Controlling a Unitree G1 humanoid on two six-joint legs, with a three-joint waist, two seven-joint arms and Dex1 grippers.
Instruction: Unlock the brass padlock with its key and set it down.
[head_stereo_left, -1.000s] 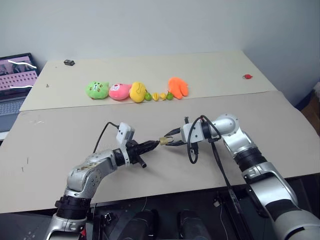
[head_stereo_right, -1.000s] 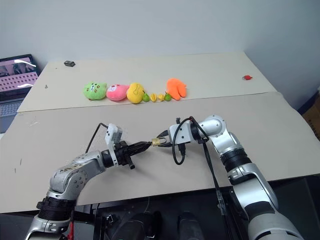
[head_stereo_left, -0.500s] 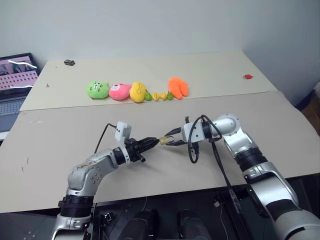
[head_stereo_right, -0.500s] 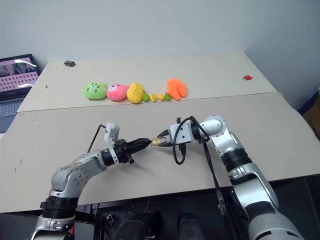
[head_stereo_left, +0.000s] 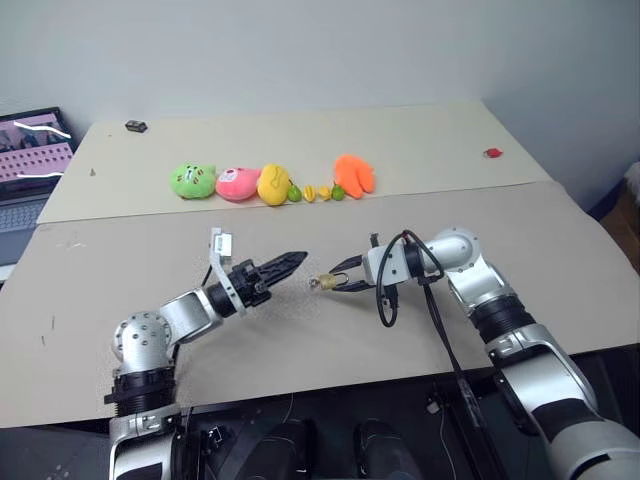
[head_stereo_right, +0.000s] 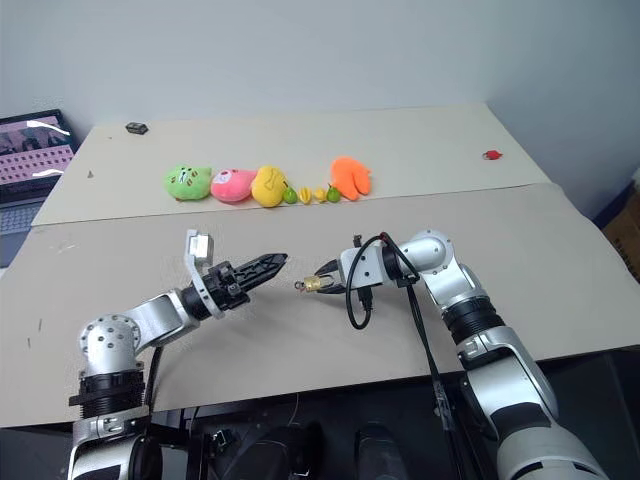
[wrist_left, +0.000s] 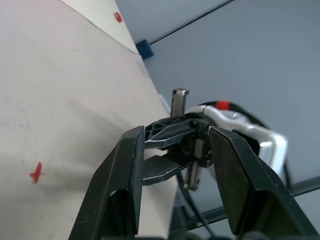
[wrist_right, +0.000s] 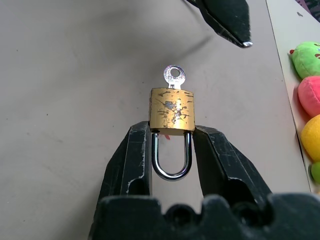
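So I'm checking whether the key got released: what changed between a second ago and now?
The left end effector let go of the key, opened, and drew back from the brass padlock, up and toward the robot's left. The key stays in the lock. The right end effector has not moved and still grips the padlock above the table.

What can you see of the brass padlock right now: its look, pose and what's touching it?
The brass padlock is a small golden block, its face scuffed with dark marks, with a thin silver U-shaped shackle. The right gripper holds it above the table, its two black fingers pressed against the shackle's sides just under the body. The key sits in the opposite end, its round silver head sticking out. The left gripper hangs nearby, apart from it.
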